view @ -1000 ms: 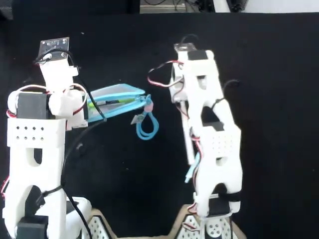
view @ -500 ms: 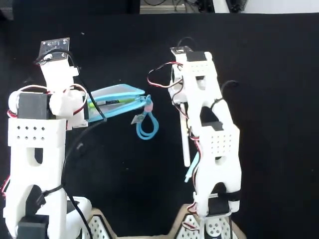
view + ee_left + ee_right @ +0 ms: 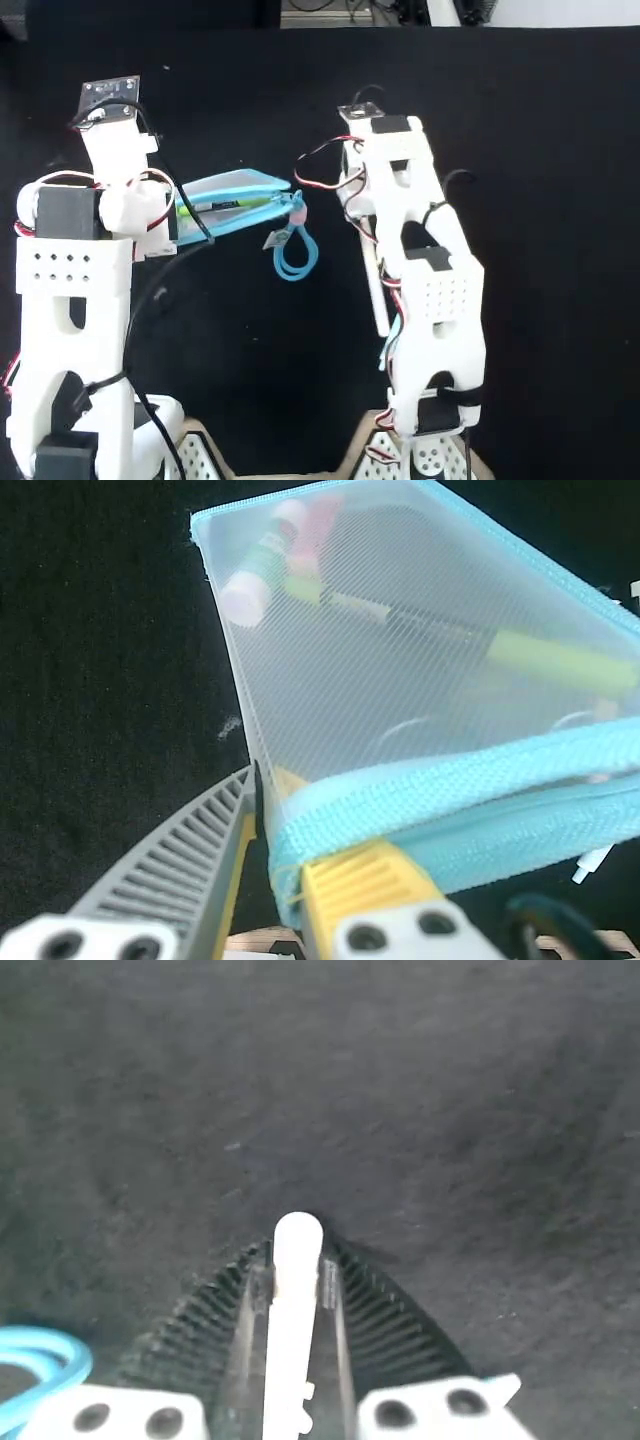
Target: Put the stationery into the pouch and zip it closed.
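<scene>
**Left claw holds the pouch, right claw holds a white stick**

The pouch (image 3: 232, 198) is held on its side over the black table (image 3: 540, 150), between the two arms and closer to the left one. The left claw (image 3: 262, 780) is clamped on the pouch's corner at its zip end, with one grey finger (image 3: 190, 840) and one yellow finger (image 3: 360, 880) pressing the blue zip tape from either side. Whether the pouch rests on the table or hangs clear of it cannot be told.

In the high view the pouch's two blue edges bow apart. Through the mesh wall the left wrist view shows a green marker (image 3: 560, 660), a pink item (image 3: 420, 620) and a glue stick (image 3: 255, 575) with a white cap, all inside. A pink pull (image 3: 297, 210) sits at the pouch's end toward the right arm, and a blue loop (image 3: 295, 255) hangs from it.

The right claw (image 3: 297, 1260) is closed on a white stick (image 3: 295, 1300), whose rounded tip pokes out past the fingertips. From above, the stick (image 3: 377, 300) shows alongside the right arm, apart from the pouch and loop.
</scene>
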Controlling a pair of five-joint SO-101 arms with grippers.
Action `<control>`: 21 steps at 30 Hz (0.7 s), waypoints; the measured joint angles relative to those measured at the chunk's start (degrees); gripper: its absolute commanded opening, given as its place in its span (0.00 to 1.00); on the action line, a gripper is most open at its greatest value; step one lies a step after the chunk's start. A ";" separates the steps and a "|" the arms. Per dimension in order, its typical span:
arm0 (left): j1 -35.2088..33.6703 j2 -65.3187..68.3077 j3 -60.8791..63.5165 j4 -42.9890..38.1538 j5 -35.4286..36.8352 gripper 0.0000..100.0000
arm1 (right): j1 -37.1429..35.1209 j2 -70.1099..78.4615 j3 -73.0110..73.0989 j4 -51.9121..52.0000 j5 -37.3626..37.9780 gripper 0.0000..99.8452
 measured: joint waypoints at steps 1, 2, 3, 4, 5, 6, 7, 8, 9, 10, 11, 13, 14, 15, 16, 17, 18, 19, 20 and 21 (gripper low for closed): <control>0.00 0.00 0.00 0.00 0.00 0.03 | -0.26 -1.49 1.23 0.00 0.00 0.01; 0.00 0.00 0.00 0.00 0.00 0.03 | -0.44 -3.16 2.64 0.00 0.09 0.01; 0.00 0.00 0.00 0.00 0.00 0.03 | -0.44 -5.45 4.40 0.00 0.09 0.01; 0.00 0.00 0.00 0.00 0.00 0.03 | -0.26 -8.09 6.15 0.00 0.00 0.01; 0.00 0.00 0.00 0.00 0.00 0.03 | -0.26 -11.08 8.09 0.00 0.00 0.01; 0.00 0.00 0.00 0.00 0.00 0.03 | -0.26 -14.42 10.20 0.00 0.00 0.01; 0.00 0.00 0.00 0.00 0.00 0.03 | -0.26 -17.93 12.66 0.00 0.18 0.01; 0.00 0.00 0.00 0.00 0.00 0.03 | -0.26 -21.71 15.21 0.09 0.18 0.01; 0.00 0.00 0.00 0.00 0.00 0.03 | -0.26 -25.49 17.41 0.44 0.18 0.01; 0.00 0.00 0.00 0.00 0.00 0.03 | -0.26 -29.63 19.60 0.53 0.18 0.01; 0.00 0.00 0.00 0.00 0.00 0.03 | -0.35 -33.67 21.54 0.44 0.18 0.01; 0.00 0.00 0.00 0.00 0.00 0.03 | -1.05 -41.85 24.53 0.35 0.09 0.01; 0.00 0.00 0.00 0.00 0.00 0.03 | -1.67 -45.98 25.76 0.35 0.09 0.01; 0.00 0.00 0.00 0.00 0.00 0.03 | -2.46 -50.02 26.90 0.35 0.00 0.01; 0.00 0.00 0.00 0.00 0.00 0.03 | -3.52 -54.15 28.13 0.35 0.00 0.01; 0.00 0.00 0.00 0.00 0.00 0.03 | -4.84 -58.29 29.36 0.35 0.09 0.01; 0.00 0.00 0.00 0.00 0.00 0.03 | -6.33 -62.07 30.33 0.35 0.00 0.01; 0.00 0.00 0.00 0.00 0.00 0.03 | -7.91 -65.76 31.12 0.35 0.00 0.01; 0.00 0.00 0.00 0.00 0.00 0.03 | -9.76 -69.36 31.74 0.35 0.09 0.01; 0.00 0.00 0.00 0.00 0.00 0.03 | -11.52 -73.05 31.91 0.35 -0.18 0.01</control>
